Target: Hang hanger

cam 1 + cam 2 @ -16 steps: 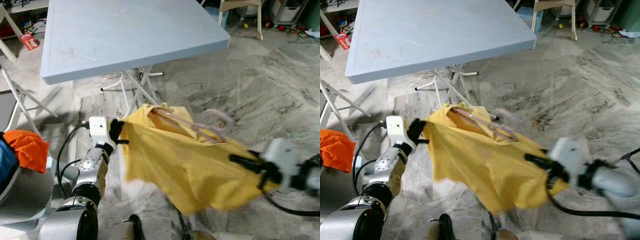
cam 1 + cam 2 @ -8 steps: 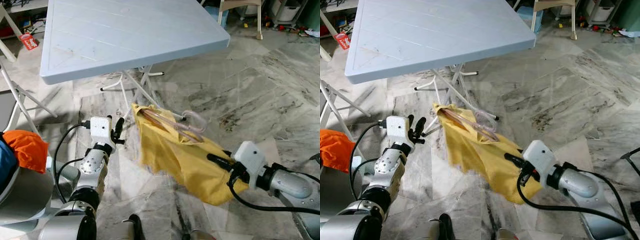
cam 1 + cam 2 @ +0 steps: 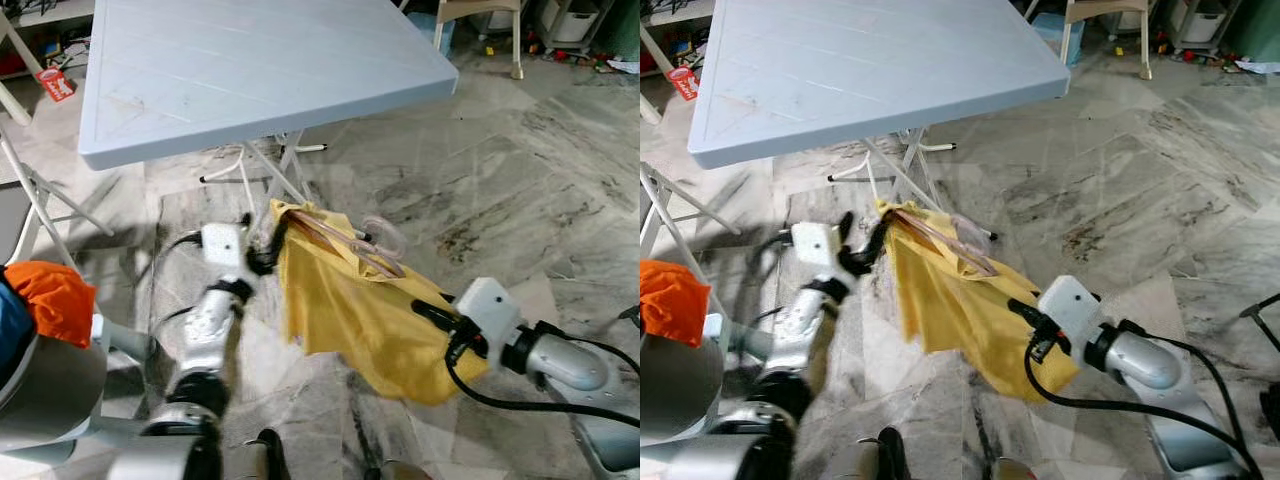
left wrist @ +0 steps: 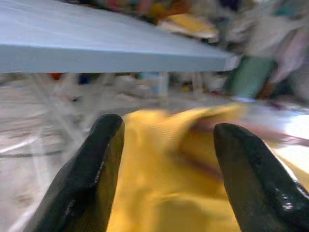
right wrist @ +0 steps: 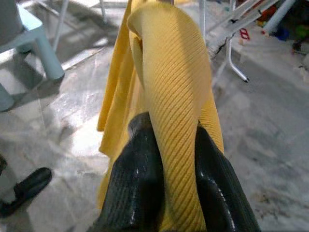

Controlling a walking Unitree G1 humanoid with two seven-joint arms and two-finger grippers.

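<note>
— Over the marble floor [image 3: 560, 190], in front of the near edge of the blue table [image 3: 250, 70], the yellow shirt [image 3: 350, 310] is held up with the pink hanger [image 3: 345, 245] tucked in its collar.

— Who has it?

— The right gripper [image 5: 166, 159], fingers pinched on a fold. The left gripper [image 4: 166, 159] is spread wide at the collar, gripping nothing.

— Hung yet?

— No. I'd say it's barely begun; I see no rail.

Grey marble floor [image 3: 520, 170], folding plastic table [image 3: 250, 70] standing on it
</note>
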